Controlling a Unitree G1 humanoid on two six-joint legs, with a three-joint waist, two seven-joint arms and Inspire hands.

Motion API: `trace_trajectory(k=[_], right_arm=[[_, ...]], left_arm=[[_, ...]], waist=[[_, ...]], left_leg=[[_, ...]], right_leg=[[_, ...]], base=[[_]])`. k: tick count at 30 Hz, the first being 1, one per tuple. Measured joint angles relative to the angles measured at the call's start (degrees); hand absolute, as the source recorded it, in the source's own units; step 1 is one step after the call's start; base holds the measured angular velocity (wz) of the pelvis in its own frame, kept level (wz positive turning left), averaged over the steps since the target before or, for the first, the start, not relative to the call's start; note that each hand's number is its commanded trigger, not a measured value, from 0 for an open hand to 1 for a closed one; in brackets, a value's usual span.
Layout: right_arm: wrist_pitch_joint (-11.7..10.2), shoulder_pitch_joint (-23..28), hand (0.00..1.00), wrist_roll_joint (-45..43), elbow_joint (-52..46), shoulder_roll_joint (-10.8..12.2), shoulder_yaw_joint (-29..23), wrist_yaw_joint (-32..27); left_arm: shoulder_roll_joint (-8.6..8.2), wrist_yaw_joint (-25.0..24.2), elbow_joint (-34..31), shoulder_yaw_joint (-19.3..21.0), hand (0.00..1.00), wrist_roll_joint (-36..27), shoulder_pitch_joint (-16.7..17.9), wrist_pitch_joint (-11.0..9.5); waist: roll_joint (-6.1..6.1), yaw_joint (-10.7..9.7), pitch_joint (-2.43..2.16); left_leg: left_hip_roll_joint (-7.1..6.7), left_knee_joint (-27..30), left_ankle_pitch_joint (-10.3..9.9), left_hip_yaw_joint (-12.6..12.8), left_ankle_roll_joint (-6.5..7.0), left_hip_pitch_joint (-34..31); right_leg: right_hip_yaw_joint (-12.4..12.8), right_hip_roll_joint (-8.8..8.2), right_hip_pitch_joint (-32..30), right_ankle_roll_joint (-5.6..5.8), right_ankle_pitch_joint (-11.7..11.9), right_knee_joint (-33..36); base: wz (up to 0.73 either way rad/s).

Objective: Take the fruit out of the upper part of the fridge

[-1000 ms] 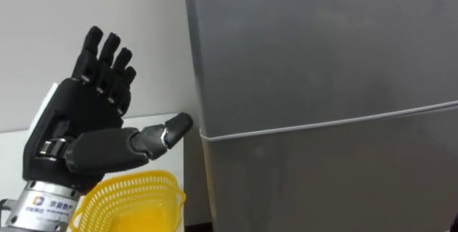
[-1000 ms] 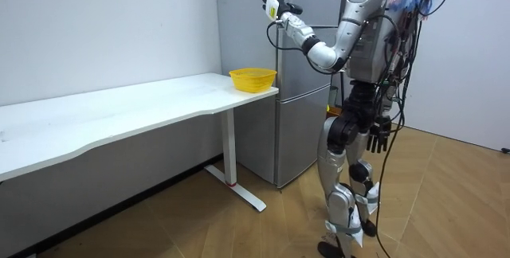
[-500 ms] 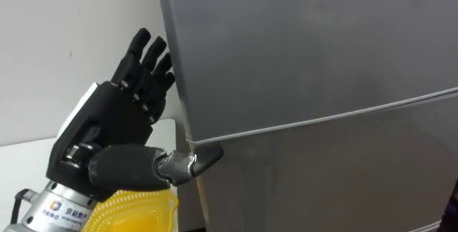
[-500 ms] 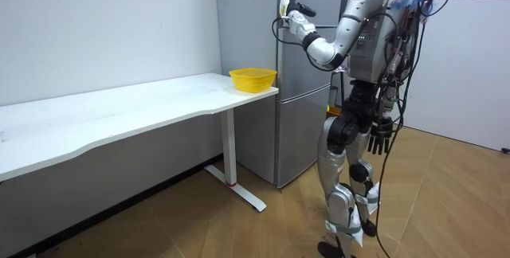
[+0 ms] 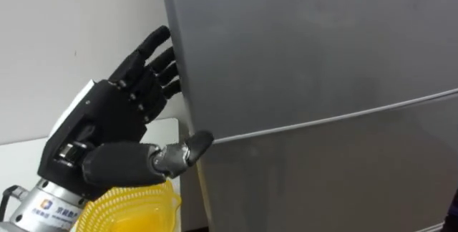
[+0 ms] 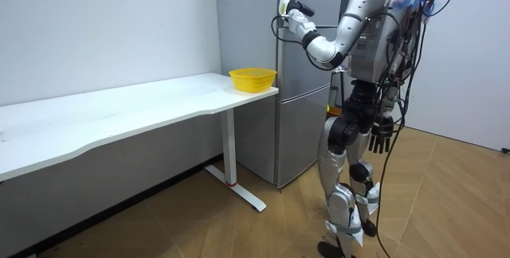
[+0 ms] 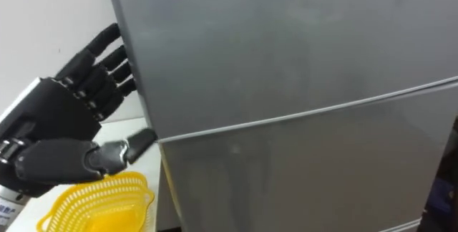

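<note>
fridge [image 5: 315, 81] grey | left hand [image 5: 107, 121] black | basket [image 5: 132, 207] yellow mesh | table [image 6: 119, 116] white

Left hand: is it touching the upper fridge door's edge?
Cannot tell. In both eye views the left hand reaches the upper fridge door edge with no visible gap, but neither shows whether fingertips press it.

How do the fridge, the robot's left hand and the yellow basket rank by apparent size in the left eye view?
1. fridge, by far the largest.
2. left hand, though it is nearer the camera.
3. yellow basket, partly cut off and hidden, so unsure.
</note>
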Motion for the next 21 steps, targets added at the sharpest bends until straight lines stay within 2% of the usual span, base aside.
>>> trace_trajectory(k=[3, 13, 18, 21], right_arm=[[-0.02, -0.13, 0.0, 0.01, 0.11, 0.0, 0.01, 0.0], [-0.07, -0.12, 0.0, 0.02, 0.15, 0.02, 0.01, -0.03], [-0.05, -0.05, 0.0, 0.02, 0.15, 0.02, 0.08, -0.02], [-0.02, 0.15, 0.0, 0.0, 0.14, 0.02, 0.13, -0.09]], left_arm=[[0.0, 0.04, -0.05, -0.03, 1.0, -0.93, -0.16, -0.76], [0.35, -3.75, -1.23, -2.19, 1.0, -2.05, -0.24, -0.76], [0.31, -5.48, -1.23, -2.3, 0.99, -2.48, -0.24, -0.75], [0.24, -6.7, -1.21, -2.48, 1.0, -3.07, -0.24, -0.71]], waist=[[-0.03, 0.0, 0.01], [-0.24, 0.42, 0.14], [-0.21, 0.43, 0.04], [-0.28, 0.61, -0.28]], left_leg=[[-0.01, -0.03, 0.0, -0.01, 0.0, 0.04], [-0.03, 0.2, 0.0, 0.02, 0.0, -0.11], [-0.04, 0.33, 0.01, 0.02, 0.02, -0.21], [-0.05, 0.32, 0.02, 0.27, 0.03, -0.05]], right_leg=[[-0.05, 0.0, 0.11, 0.0, 0.0, -0.01], [-0.41, -0.11, 0.28, 0.0, 0.0, -0.03], [-0.48, -0.15, 0.06, 0.01, 0.0, -0.01], [-0.37, -0.16, -0.26, 0.02, 0.01, -0.02]], base=[[0.01], [0.01], [0.0], [-0.01]])
